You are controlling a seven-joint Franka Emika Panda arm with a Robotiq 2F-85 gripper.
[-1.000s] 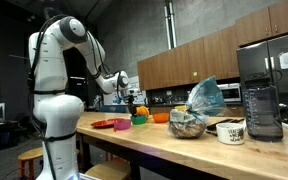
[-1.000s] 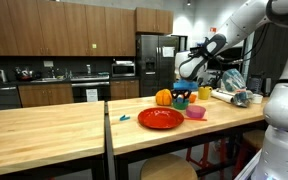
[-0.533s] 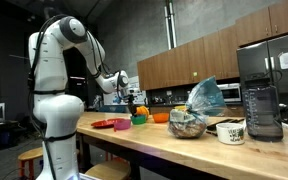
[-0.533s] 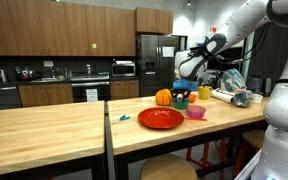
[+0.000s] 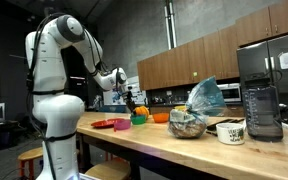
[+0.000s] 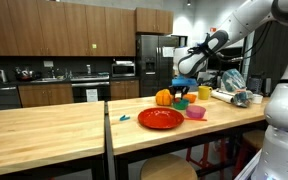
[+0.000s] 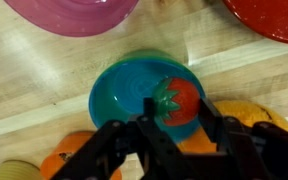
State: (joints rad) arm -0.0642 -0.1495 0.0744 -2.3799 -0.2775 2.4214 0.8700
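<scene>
In the wrist view my gripper (image 7: 178, 108) is shut on a red toy tomato (image 7: 176, 98) with a green stalk, one finger on each side of it. The tomato hangs just above a green bowl (image 7: 124, 90) on the wooden counter. A small orange bowl (image 7: 69, 152) lies to one side of the bowl and a yellow-orange pumpkin (image 7: 246, 115) to the other. In both exterior views the gripper (image 5: 132, 97) (image 6: 180, 90) hovers low over the green bowl (image 6: 181, 103) beside the pumpkin (image 6: 163, 97).
A red plate (image 6: 160, 118) and a pink bowl (image 6: 195, 112) sit close to the green bowl. Further along the counter stand a plastic bag (image 5: 206, 97), a mug (image 5: 230, 131) and a large water bottle. The robot's white base (image 5: 69, 170) stands at the counter's edge.
The arm has lifted slightly with the tomato still in the jaws. Nothing else has moved.
</scene>
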